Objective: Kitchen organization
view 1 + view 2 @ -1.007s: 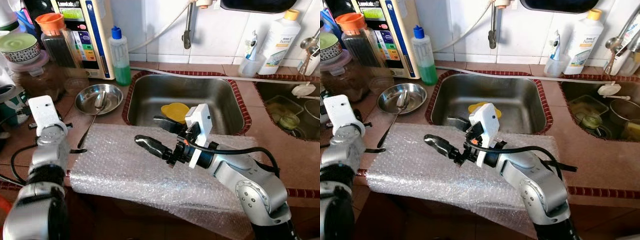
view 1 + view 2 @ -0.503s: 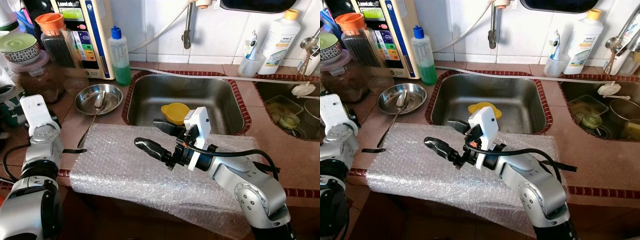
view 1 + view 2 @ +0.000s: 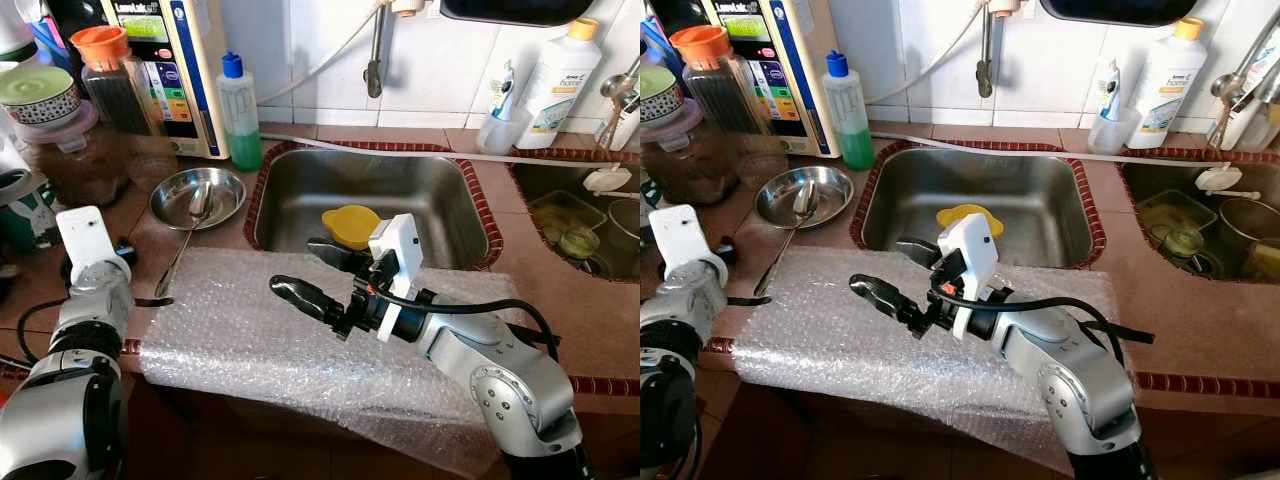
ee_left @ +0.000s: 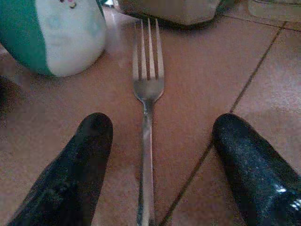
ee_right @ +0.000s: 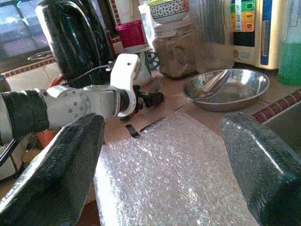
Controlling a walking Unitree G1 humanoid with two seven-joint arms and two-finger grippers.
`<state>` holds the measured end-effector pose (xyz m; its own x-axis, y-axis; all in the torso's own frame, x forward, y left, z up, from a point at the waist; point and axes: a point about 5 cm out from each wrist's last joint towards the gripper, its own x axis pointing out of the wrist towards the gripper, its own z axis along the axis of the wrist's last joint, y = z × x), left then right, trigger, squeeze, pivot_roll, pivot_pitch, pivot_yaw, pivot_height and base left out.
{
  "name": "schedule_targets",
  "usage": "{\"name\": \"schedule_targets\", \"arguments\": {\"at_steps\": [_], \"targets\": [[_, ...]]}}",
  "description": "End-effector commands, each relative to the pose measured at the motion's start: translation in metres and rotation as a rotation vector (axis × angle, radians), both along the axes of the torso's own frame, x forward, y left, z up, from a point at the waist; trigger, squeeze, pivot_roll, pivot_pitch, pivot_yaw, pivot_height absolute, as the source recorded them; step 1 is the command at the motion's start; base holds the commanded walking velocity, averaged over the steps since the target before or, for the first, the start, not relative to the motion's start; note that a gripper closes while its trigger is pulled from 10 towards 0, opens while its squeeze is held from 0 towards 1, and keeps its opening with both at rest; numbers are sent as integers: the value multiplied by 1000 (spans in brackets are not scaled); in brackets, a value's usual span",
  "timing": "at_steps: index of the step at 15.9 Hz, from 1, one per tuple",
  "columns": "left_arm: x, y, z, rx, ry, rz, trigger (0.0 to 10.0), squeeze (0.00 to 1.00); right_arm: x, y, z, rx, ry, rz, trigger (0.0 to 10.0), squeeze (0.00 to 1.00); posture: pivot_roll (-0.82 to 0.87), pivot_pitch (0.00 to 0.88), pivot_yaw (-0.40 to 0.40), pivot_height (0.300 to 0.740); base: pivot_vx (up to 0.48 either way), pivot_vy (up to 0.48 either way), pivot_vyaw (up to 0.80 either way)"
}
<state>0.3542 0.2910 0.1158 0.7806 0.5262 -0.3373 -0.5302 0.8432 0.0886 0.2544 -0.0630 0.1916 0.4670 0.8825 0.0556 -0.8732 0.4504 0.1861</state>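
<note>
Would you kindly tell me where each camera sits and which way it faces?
Eye views: on the head, looking forward and down at the sink and bubble wrap; both arms show.
Left wrist view: along the open left gripper, facing a fork on the counter.
Right wrist view: along the open right gripper, facing the left arm.
Shared: steel dish and bubble wrap appear in eye and right wrist views.

The left gripper (image 4: 155, 155) lowered toward the counter top, its spread fingers straddling the fork (image 4: 147, 141).

White tiled wall (image 3: 440, 70) behind a terracotta-tiled counter (image 3: 560, 290).
</note>
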Motion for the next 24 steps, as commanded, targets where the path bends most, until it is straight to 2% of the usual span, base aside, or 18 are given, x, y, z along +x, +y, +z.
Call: {"name": "schedule_targets", "arguments": {"at_steps": [1, 2, 3, 4, 5, 6, 10, 14, 24], "targets": [[1, -3, -3, -21, 21, -11, 10000, 0, 0, -2, 3, 3, -16, -5, 10000, 0, -34, 46, 65, 740, 0, 0, 0], [0, -4, -5, -34, 23, -14, 10000, 0, 0, -2, 3, 1, -17, -5, 10000, 0, -34, 46, 64, 740, 0, 0, 0], [-1, -5, -8, -56, 30, -20, 9373, 0, 1, -3, 3, 0, -17, -5, 10000, 0, -33, 45, 63, 740, 0, 0, 0], [-2, -6, -11, -65, 37, -28, 7804, 0, 1, -3, 3, 0, -17, -6, 10000, 0, -33, 45, 63, 740, 0, 0, 0], [-3, -8, -15, -75, 47, -37, 1843, 0, 1, -3, 3, -2, -17, -5, 10000, 0, -34, 45, 61, 740, 0, 0, 0], [-4, -11, -19, -95, 51, -47, 0, 0, 1, -3, 3, -3, -17, -4, 10000, 0, -33, 46, 61, 740, 0, 0, 0], [-9, -21, -34, -153, 91, -74, 0, 0, 1, -4, 2, -8, -18, -5, 10000, 0, -32, 46, 62, 740, 0, 0, 0], [-13, -30, -45, -155, 118, -108, 0, 0, 2, -6, 3, -15, -23, -8, 10000, 0, -28, 45, 61, 740, 0, 0, 0], [-14, -31, -46, -156, 121, -111, 0, 0, 2, -6, 3, -16, -23, -7, 10000, 0, -28, 45, 61, 740, 0, 0, 0]]}}
